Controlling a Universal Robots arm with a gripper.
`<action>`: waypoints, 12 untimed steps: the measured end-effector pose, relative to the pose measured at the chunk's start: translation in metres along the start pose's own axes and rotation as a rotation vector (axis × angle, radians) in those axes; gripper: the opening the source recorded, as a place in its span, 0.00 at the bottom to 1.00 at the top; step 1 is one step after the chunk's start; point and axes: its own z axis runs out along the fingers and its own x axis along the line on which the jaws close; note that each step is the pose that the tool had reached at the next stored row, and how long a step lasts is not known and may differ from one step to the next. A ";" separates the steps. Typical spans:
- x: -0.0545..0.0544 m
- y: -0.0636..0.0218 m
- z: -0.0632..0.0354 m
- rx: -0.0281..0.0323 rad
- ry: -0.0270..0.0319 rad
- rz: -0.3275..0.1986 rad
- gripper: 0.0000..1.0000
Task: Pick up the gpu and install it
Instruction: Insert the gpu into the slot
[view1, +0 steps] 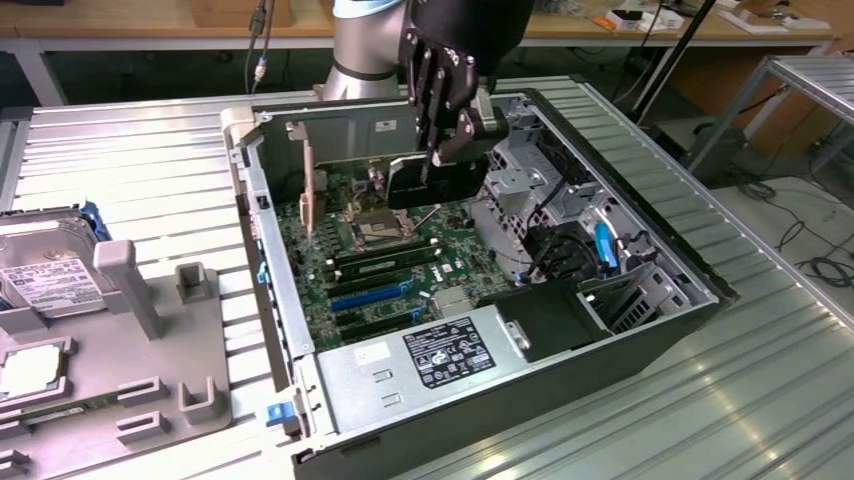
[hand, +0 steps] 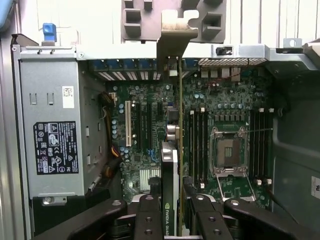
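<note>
Gripping gpu (hand: 170, 172) edge-on in gripper (hand: 172, 220), fingers pinched on its faces. Hangs upright beneath gripper, just above motherboard (hand: 230, 100), inside case (view1: 350, 128). Pickup looks done; seating in a slot seems left.

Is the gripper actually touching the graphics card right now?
Touching. The wrist view shows the gripper clamped against both faces of the graphics card, which stands edge-on between its fingers with no gap.

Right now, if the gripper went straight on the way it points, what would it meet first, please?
The gripper is clamped on the gpu, so the card's edge would likely touch the motherboard first, beside the processor socket; how near it is, I cannot tell.
</note>
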 end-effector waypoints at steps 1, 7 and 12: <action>0.000 0.0000 0.0000 0.0001 0.0001 0.003 0.27; 0.000 0.0000 0.0041 0.0002 0.0000 0.004 0.27; 0.000 0.0000 0.0077 0.0003 0.0000 0.005 0.27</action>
